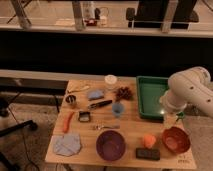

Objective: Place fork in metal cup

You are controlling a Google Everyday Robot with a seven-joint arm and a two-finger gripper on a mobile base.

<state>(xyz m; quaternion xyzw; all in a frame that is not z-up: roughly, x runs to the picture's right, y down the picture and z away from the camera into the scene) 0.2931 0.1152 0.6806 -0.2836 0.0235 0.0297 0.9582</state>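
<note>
The fork (106, 127) lies flat on the wooden table (130, 125), just behind the purple bowl (110, 145). The metal cup (71, 100) stands upright near the table's left edge, with a dark inside. My white arm (189, 90) comes in from the right, over the table's right end. The gripper (172, 119) hangs below it, between the green tray and the red-brown bowl, far to the right of the fork and the cup. It holds nothing that I can see.
On the table are a green tray (152, 97), a red-brown bowl (176, 140), a white jar (110, 81), a light blue cup (118, 109), a black-handled utensil (100, 104), an orange carrot-like piece (67, 121), a blue cloth (67, 145) and a black block (148, 153).
</note>
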